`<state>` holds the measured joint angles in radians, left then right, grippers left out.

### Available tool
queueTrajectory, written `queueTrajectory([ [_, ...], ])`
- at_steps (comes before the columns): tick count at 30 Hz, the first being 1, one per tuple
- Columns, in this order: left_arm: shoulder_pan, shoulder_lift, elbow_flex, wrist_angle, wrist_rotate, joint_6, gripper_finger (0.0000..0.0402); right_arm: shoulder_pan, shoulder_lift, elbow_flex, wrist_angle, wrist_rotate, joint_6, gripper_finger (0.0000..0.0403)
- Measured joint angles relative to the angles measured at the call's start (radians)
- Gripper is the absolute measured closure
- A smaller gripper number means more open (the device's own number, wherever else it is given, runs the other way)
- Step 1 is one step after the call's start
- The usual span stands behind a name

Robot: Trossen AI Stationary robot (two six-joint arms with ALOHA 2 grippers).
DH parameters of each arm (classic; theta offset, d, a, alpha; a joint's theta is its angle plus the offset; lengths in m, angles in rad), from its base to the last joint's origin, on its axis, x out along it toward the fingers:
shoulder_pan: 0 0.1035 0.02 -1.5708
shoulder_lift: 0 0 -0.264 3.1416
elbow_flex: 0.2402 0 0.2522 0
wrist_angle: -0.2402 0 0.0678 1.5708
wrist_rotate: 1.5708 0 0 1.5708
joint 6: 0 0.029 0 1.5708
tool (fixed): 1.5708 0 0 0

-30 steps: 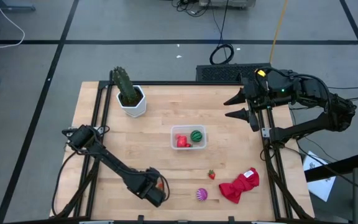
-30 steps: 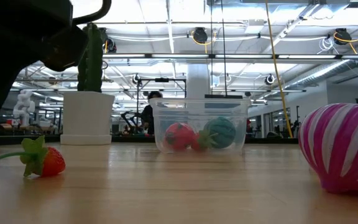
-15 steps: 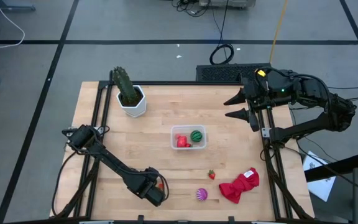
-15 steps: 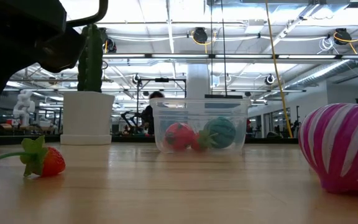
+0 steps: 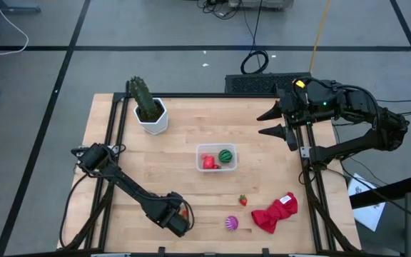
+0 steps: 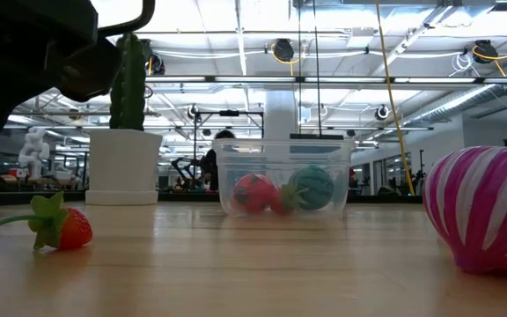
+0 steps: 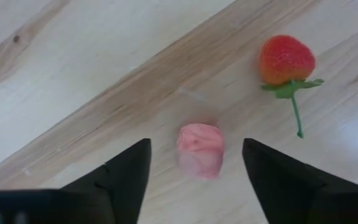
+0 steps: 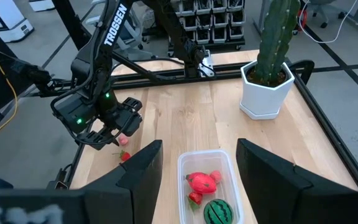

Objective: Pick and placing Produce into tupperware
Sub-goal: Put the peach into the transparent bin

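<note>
Your left claw (image 7: 194, 163) sits low at the worktop's (image 5: 184, 146) near edge, fingers wide around a pink bit (image 7: 200, 149), a strawberry (image 7: 286, 61) just beside. Mid-worktop, the tupperware (image 5: 216, 158) holds a green striped ball (image 5: 225, 155) and red pieces. Right claw (image 5: 273, 122) hangs half open by the far right corner.

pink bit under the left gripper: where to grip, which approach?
Judging from the left wrist view, come straight down. The left gripper is open, and the pink bit lies on the table between its fingers, already roughly centred. It is a small rounded lump with no stem, so pinch across its middle, on the two sides facing the fingers. The strawberry lies apart, clear of the close.
</note>
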<state>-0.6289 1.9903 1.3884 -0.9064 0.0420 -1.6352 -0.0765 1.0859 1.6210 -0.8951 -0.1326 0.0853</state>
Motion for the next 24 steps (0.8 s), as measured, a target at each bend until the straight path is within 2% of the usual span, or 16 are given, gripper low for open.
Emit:
queueTrajectory([
  [5, 0.000, 0.000, 0.000, 0.021, -0.039, 0.007, 0.0192, 0.000, 0.000, 0.000, 0.000, 0.000, 0.000, 0.0206],
  [12, -0.003, 0.000, 0.000, 0.029, -0.043, 0.026, 0.0229, 0.000, 0.000, 0.000, 0.000, 0.000, 0.000, 0.0206],
  [24, -0.008, 0.000, 0.000, 0.028, -0.024, 0.040, 0.0240, 0.000, 0.000, 0.000, 0.000, 0.000, 0.000, 0.0206],
])
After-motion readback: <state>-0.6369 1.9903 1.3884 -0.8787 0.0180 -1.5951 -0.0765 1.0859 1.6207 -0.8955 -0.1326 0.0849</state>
